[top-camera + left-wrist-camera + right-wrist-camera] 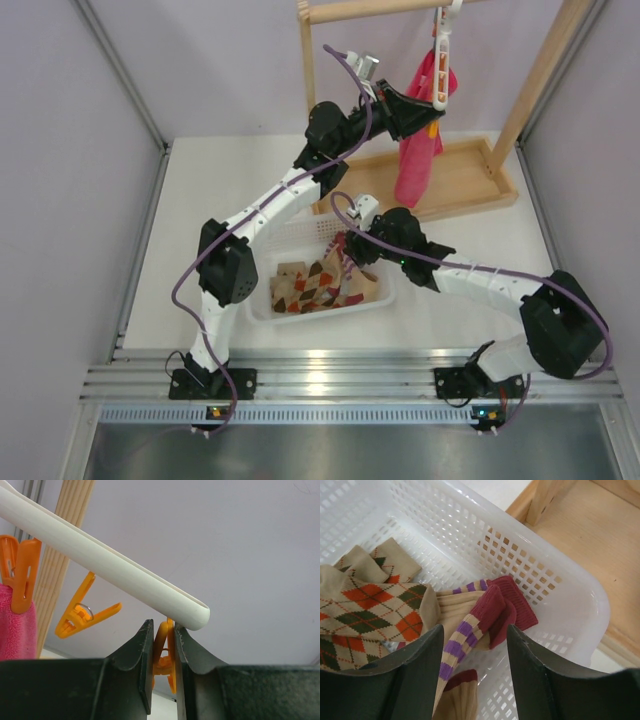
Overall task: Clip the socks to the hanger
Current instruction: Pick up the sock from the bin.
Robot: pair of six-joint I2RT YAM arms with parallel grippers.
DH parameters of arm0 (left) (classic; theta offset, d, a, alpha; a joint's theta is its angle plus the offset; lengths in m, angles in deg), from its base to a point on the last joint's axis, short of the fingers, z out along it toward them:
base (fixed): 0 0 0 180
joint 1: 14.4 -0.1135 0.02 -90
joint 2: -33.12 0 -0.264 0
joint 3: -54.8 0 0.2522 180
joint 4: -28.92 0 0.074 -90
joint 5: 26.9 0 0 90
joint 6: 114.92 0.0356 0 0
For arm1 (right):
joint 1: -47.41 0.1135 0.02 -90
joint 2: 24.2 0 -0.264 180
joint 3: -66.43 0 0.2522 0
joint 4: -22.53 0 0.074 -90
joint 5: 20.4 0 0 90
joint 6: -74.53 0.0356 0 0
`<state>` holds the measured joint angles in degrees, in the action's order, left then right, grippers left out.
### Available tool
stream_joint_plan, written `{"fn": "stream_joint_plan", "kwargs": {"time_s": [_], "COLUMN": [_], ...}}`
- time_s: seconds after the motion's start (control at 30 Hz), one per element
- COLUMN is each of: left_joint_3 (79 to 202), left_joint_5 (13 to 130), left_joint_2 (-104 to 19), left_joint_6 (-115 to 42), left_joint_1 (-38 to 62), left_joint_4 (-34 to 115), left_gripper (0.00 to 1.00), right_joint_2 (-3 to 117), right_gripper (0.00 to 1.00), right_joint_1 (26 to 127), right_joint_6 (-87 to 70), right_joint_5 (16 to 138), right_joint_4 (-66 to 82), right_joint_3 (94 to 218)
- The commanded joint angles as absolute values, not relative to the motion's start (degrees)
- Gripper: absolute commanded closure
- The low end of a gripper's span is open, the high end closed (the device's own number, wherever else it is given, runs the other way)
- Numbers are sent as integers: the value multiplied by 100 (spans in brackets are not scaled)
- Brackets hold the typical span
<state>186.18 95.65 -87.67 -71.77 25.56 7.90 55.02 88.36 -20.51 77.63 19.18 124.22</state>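
The white hanger [441,62] hangs from the wooden rack's top bar; its bar [100,555] crosses the left wrist view. My left gripper [424,106] is raised to it and shut on an orange clip [166,652] under the bar's end, squeezing it. Another orange clip [84,614] hangs free. A third [21,572] holds a pink cloth [15,630]. My right gripper [347,252] is open, high in the white basket [300,232], its jaws [474,630] either side of a purple-striped sock with a maroon cuff [480,617]. Argyle socks [370,605] lie beside it.
The tall wooden rack [530,90] stands on a wooden tray base [465,180] at the back right, just behind the basket. The pink cloth [420,140] hangs down from the hanger. Purple walls and metal rails [140,230] close in the sides.
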Motion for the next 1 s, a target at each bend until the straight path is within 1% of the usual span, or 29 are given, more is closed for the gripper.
{"fn": "stream_joint_plan", "kwargs": {"time_s": [0.0, 0.23, 0.43, 0.67, 0.83, 0.9, 0.97], "left_joint_3": [18642, 18537, 18537, 18528, 18519, 18511, 18502], "left_joint_5": [9913, 9904, 9869, 9861, 9869, 9852, 9852], "left_joint_2": [-8527, -8501, -8509, -8527, -8527, -8527, -8518], "left_joint_6": [-7352, -7370, -7396, -7431, -7431, -7431, -7423], "left_joint_1": [2568, 2541, 2533, 2533, 2533, 2524, 2524], "left_joint_4": [911, 867, 849, 814, 814, 823, 841], "left_gripper": [100, 100, 100, 100, 100, 100, 100], "right_joint_2": [5692, 6114, 6544, 6914, 7011, 7037, 7020], "right_gripper": [47, 47, 49, 48, 48, 54, 67], "right_joint_1": [8994, 9109, 9223, 9320, 9381, 9407, 9417], "right_joint_6": [-1662, -1240, -1257, -1336, -1398, -1424, -1442], "right_joint_5": [7276, 7170, 7170, 6592, 6529, 6546, 6643], "right_joint_4": [1888, 1518, 1184, 973, 903, 894, 737], "right_joint_3": [12888, 13222, 13486, 13618, 13592, 13583, 13591]}}
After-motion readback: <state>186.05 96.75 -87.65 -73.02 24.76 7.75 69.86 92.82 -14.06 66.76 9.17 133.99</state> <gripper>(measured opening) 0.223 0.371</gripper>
